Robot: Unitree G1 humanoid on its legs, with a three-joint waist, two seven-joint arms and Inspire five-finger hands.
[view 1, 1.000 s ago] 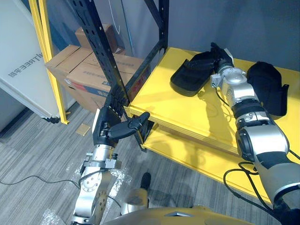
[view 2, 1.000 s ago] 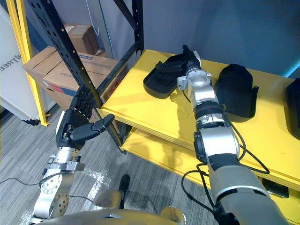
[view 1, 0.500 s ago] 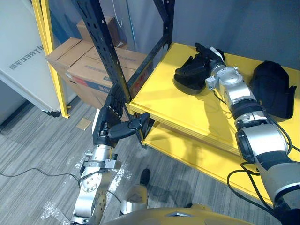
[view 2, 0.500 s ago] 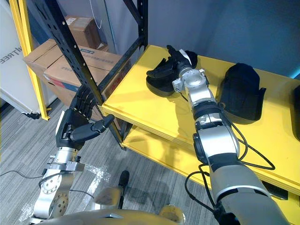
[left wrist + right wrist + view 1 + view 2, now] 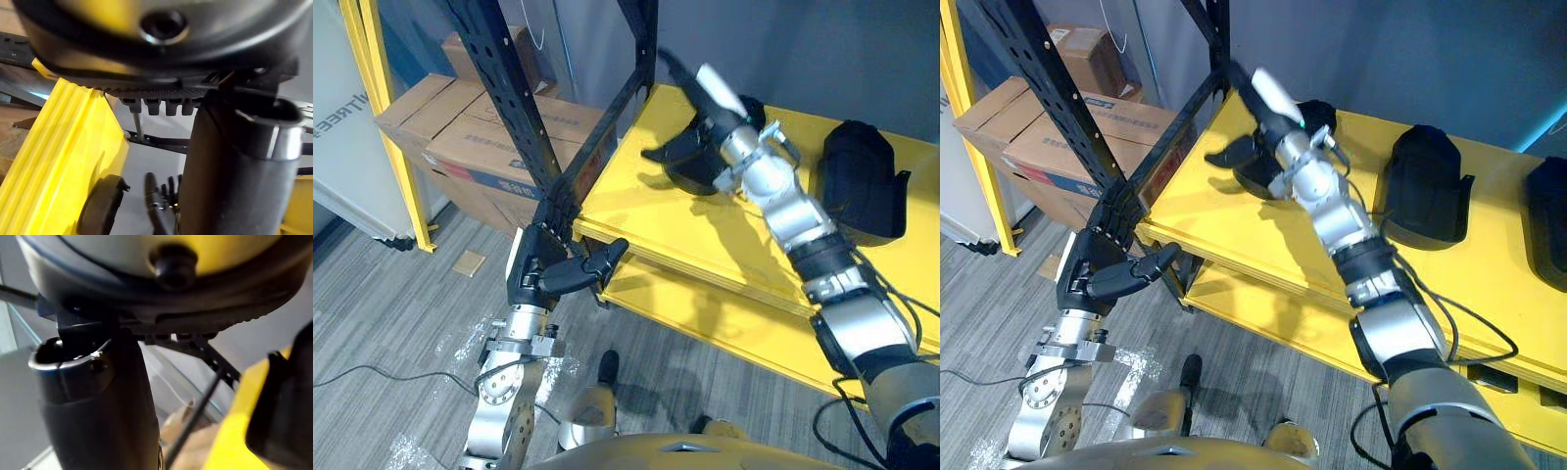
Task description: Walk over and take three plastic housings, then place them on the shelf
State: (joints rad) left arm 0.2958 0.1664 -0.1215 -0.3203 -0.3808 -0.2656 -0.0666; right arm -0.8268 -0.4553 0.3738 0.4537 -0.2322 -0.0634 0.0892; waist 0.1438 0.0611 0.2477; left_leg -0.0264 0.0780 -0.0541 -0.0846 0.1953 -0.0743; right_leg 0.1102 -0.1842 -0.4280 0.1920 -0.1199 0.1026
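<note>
Placing step, prob near done: left housing (image 5: pixel 688 164) resting on yellow shelf (image 5: pixel 636 211), middle housing (image 5: pixel 860 181) & third housing (image 5: pixel 1549 211) alongside. Right hand (image 5: pixel 1271 98) above left housing, fingers straight, spread, empty. Left hand (image 5: pixel 553 272) low by black upright (image 5: pixel 504 98), relaxed, empty. Next: pull right arm back w/o clipping housing.

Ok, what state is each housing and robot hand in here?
Left housing: lying on the yellow shelf, not held.
Middle housing: lying on the shelf, free.
Right housing: on the shelf, cut off at the view's edge.
Right robot hand: open, above the left housing.
Left robot hand: open, empty.
</note>
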